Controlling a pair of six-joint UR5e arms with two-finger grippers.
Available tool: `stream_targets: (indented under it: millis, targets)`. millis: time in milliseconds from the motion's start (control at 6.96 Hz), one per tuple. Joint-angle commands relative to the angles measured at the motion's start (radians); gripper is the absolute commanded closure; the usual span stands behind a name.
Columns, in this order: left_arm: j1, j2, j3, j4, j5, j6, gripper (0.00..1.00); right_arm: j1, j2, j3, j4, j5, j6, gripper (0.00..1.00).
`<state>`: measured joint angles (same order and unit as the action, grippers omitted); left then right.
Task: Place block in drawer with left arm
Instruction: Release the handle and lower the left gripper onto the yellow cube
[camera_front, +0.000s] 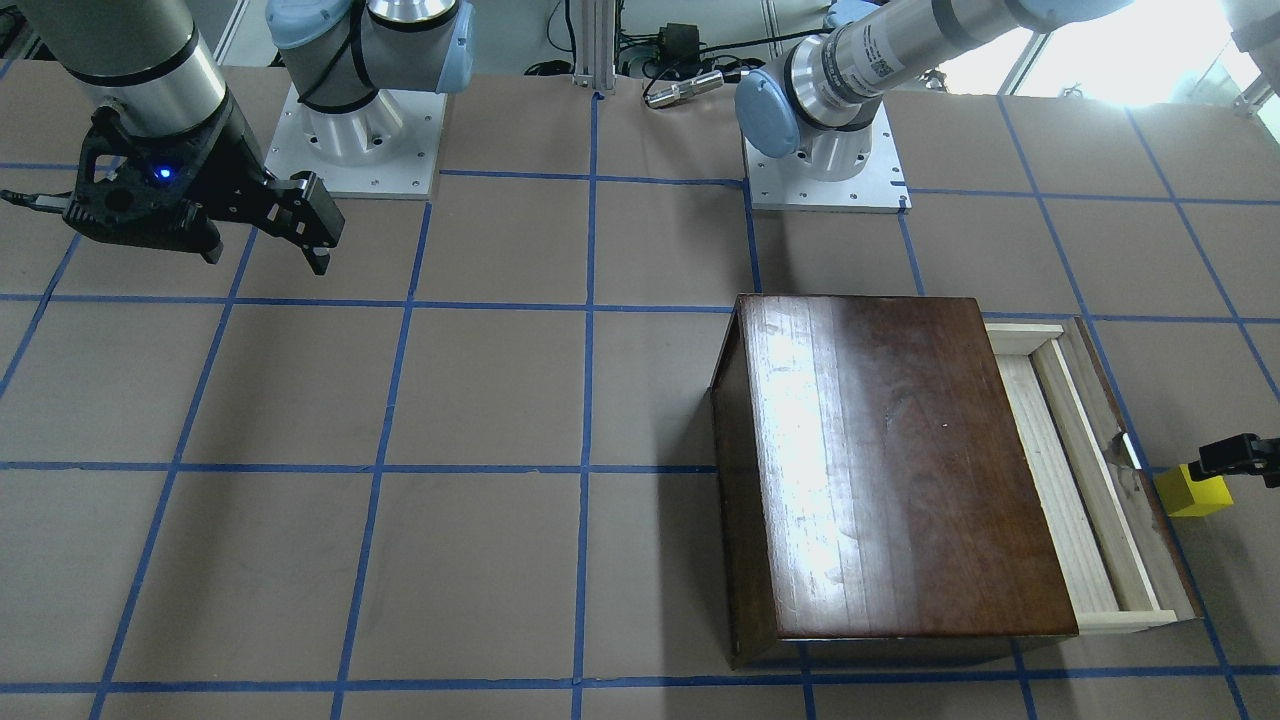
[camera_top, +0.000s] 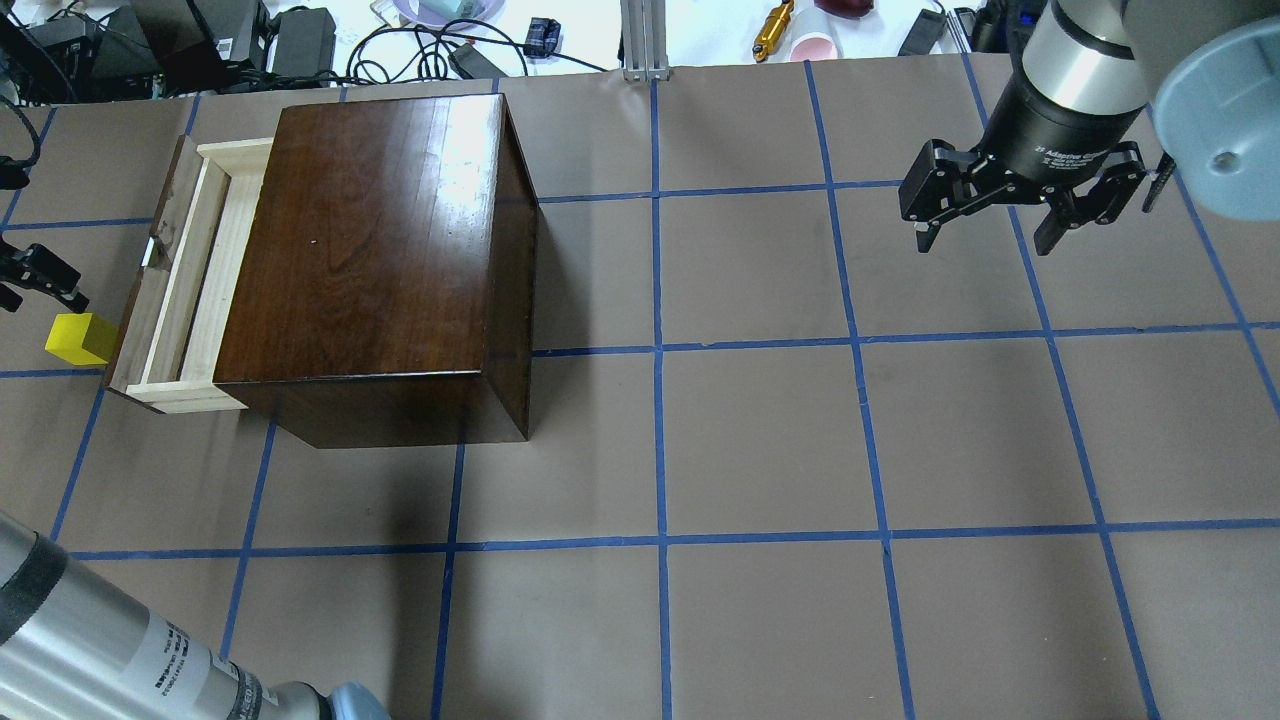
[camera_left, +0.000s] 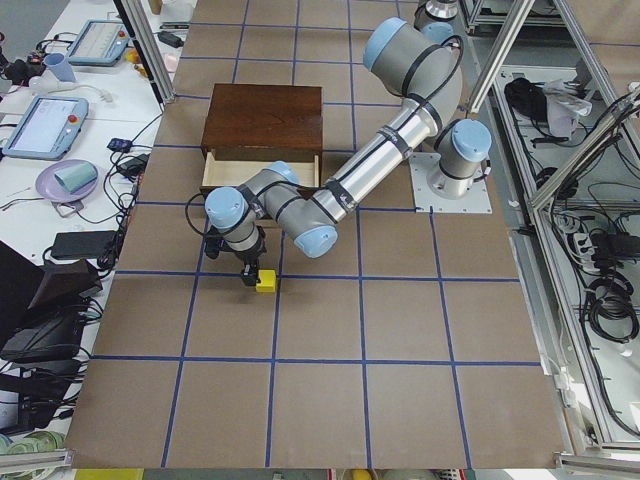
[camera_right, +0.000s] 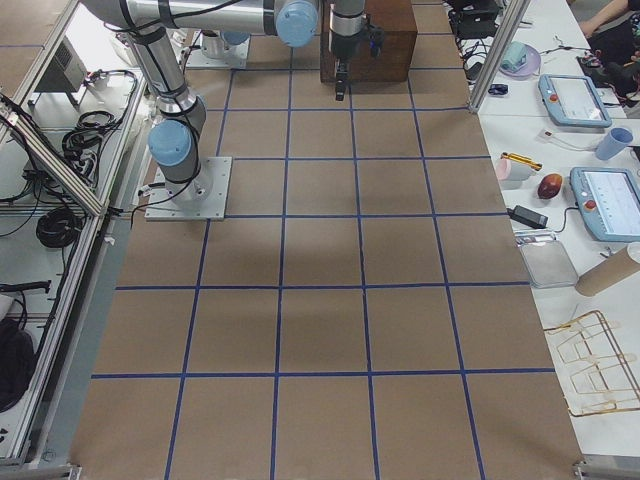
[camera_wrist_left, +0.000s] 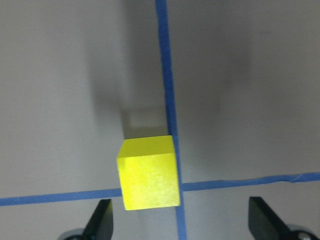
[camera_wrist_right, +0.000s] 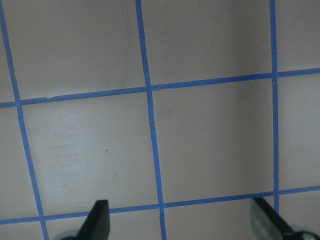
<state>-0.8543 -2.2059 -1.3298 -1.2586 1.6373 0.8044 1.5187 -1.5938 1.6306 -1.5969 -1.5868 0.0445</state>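
Table (camera_top: 760, 430) first: one big brown surface gridded with blue tape, with benches of cables and two tablet screens (camera_left: 45, 120) along the edge. Two silver arms with pale blue joints are bolted to it: the left arm (camera_left: 370, 170) reaches out past the box, and the right arm (camera_top: 1085, 60) hangs over bare table well away from it. One glossy dark wooden box (camera_top: 380, 240), with its one drawer (camera_top: 215, 260) pulled partway out and pale wood showing inside. Two grippers – the left gripper (camera_wrist_left: 181, 221) points down over the block with its fingers spread wide, gripping nothing. The right gripper (camera_top: 985, 238) is also spread wide with nothing in it. One small yellow block (camera_top: 80, 338) sits on the table at a tape crossing, just outside the drawer's dark front panel. In the wrist view it's between the fingers, closer to one, touching neither.
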Motion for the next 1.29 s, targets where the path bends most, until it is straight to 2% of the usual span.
stream_targets:
  millis: [0,431,719,862,1006,1150]
  targets:
    - [0.009,-0.044,-0.009,0.034,0.003,0.013,0.05,0.000,0.000,0.000,0.000,0.001,0.000,0.00]
    - [0.009,-0.067,-0.022,0.036,0.003,0.009,0.05,0.000,0.000,0.000,0.000,0.001,0.000,0.00]
    - [0.009,-0.069,-0.022,0.036,0.003,0.009,0.12,0.000,0.000,0.000,0.000,0.001,0.000,0.00]
    - [0.009,-0.069,-0.019,0.036,0.003,0.013,0.32,0.000,0.000,0.000,0.000,0.001,0.000,0.00]
    - [0.009,-0.068,-0.016,0.036,0.001,0.018,0.60,0.000,0.000,0.000,0.000,0.001,0.000,0.00]
    - [0.009,-0.068,-0.014,0.036,0.003,0.018,0.81,0.000,0.000,0.000,0.000,0.001,0.000,0.00]
